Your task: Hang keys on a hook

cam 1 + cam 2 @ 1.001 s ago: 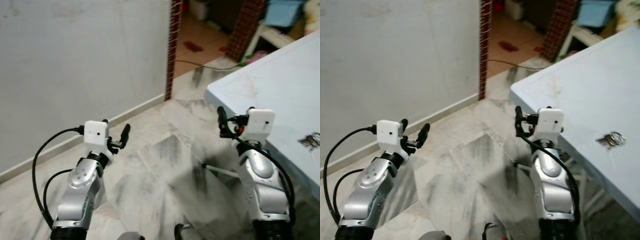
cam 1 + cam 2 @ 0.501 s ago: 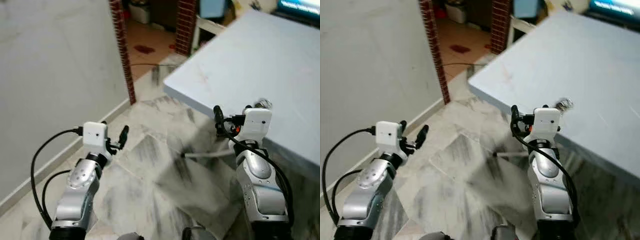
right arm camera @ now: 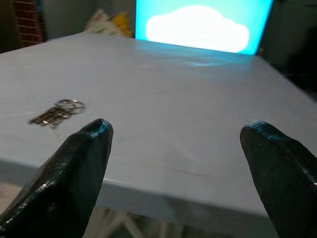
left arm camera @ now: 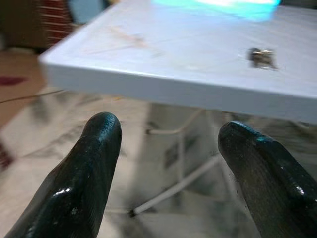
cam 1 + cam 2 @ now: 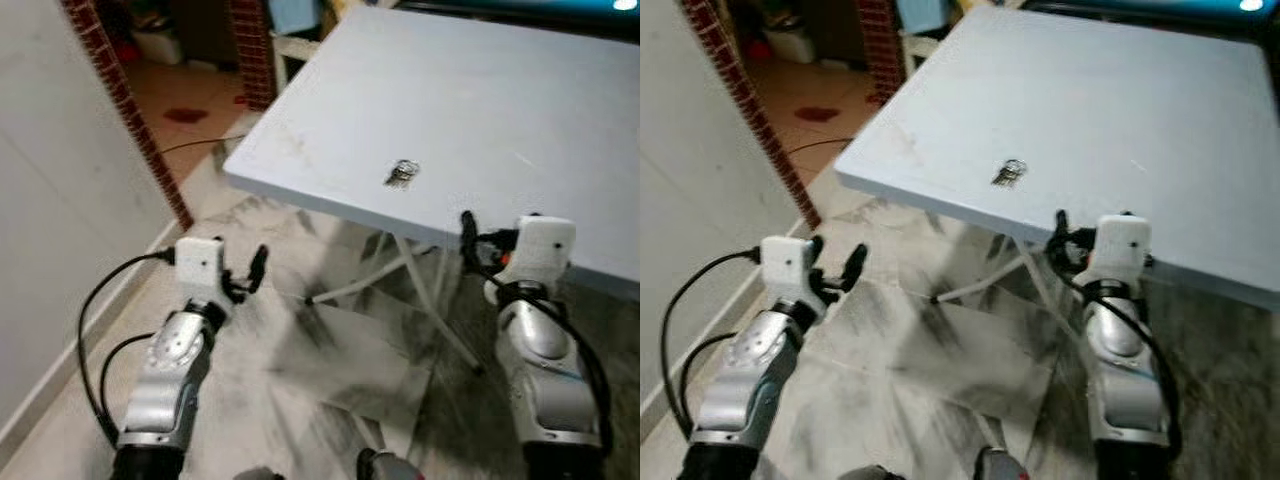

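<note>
Still short of the keys (image 5: 401,174), lying near the worktop (image 5: 520,110) front edge.
Right tool (image 3: 173,163) and left tool (image 4: 168,163) both spread, empty; a low reach could strike the edge.

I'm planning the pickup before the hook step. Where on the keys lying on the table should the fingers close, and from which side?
Probably at the ring end of the keys, coming straight down from above. They lie flat on the table near its front edge, so a sideways approach gives little to pinch. The right gripper is nearer and open; the left gripper is open over the floor.
</note>
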You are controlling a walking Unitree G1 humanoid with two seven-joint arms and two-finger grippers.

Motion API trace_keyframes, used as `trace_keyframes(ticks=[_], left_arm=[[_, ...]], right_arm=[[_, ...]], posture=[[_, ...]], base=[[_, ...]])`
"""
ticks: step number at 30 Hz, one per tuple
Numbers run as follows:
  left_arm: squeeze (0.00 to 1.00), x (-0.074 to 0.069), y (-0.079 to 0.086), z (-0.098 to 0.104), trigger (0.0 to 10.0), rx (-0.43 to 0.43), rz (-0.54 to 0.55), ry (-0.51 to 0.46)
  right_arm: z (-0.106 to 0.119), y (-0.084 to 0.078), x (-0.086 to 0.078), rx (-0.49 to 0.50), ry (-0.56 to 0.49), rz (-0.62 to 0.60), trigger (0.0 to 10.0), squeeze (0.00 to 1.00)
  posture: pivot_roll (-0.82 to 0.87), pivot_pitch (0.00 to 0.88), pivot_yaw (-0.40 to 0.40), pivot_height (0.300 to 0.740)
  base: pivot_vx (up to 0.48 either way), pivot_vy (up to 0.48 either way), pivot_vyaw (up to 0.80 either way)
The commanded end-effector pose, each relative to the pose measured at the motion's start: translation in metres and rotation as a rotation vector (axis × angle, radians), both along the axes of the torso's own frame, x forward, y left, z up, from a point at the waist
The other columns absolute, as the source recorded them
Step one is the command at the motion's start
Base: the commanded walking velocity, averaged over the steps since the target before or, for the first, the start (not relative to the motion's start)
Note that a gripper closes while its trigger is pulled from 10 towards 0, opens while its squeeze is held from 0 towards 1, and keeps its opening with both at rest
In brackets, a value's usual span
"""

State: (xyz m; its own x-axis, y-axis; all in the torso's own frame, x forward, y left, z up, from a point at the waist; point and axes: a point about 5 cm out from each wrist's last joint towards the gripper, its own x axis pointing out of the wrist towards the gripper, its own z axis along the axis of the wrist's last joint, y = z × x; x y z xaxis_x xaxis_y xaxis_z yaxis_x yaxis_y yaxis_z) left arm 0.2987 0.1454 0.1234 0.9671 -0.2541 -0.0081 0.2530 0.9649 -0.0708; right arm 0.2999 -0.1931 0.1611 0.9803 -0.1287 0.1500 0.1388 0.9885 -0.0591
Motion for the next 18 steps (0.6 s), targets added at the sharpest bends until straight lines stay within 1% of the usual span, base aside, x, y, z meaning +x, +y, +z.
trace_keyframes(ticks=[1, 6, 12, 14, 18], left_arm=[[0.0, -0.001, 0.008, -0.002, 10.0, 0.01, 0.024, 0.009], [0.0, -0.001, 0.008, -0.001, 10.0, 0.014, 0.02, 0.001], [0.0, -0.002, 0.007, -0.001, 10.0, 0.015, 0.007, -0.006], [0.0, -0.003, 0.006, 0.0, 10.0, 0.009, -0.009, -0.015], [0.0, -0.004, 0.005, 0.001, 10.0, 0.006, -0.014, -0.018]], right_arm=[[0.004, 0.005, 0.001, 0.012, -0.017, 0.021, 10.0, 0.0], [0.004, 0.007, 0.0, 0.017, -0.015, 0.038, 10.0, 0.0], [0.004, 0.013, 0.0, 0.021, -0.02, 0.079, 10.0, 0.0], [0.004, 0.016, 0.0, 0.019, -0.022, 0.093, 10.0, 0.0], [0.004, 0.017, 0.0, 0.02, -0.02, 0.098, 10.0, 0.0]], posture=[[-0.02, 0.181, 0.063, 0.74], [-0.02, 0.181, 0.064, 0.74], [-0.02, 0.181, 0.065, 0.74], [-0.02, 0.181, 0.065, 0.74], [-0.02, 0.183, 0.064, 0.74]], base=[[0.0, 0.0, 0.0], [0.0, 0.0, 0.0], [0.0, 0.0, 0.0], [0.272, 0.0, 0.0], [0.31, 0.0, 0.0]])
